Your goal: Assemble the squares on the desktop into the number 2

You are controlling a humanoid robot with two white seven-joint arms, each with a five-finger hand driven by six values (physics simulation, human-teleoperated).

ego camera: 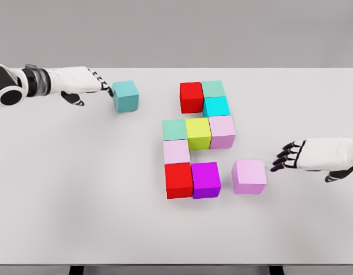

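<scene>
A: Head view first. What is on the white table (79,217)?

B: A cluster of cubes near the centre that already reads as most of a 2. Top row: red cube (191,96) with a sea-green cube (213,89) touching it at its 3 o'clock. A cyan cube (216,106) sits below that, then a middle row of pale green cube (174,129), yellow cube (198,133) and pink cube (222,131). A pale pink cube (176,151) drops at the left, and the bottom row begins with a second red cube (179,180) and a magenta cube (206,179).

A: And the loose pieces?

B: Two. A lilac cube (249,176) lies just beside the magenta one, at its 3 o'clock, with a small gap. I judge it is meant to finish the bottom stroke. A teal cube (125,95) stands well apart, at 9 o'clock from the top row, likely its left end.

A: The hands?

B: The left hand (85,83) lies with fingertips at the teal cube's left face, fingers extended rather than wrapped, as if to push it; I cannot tell if they touch. The right hand (302,156) hovers at 3 o'clock of the lilac cube, fingers loosely spread, holding nothing, near but apart.

A: Next step?

B: Probably sliding each loose cube inward, squarely, without nudging neighbours.
</scene>
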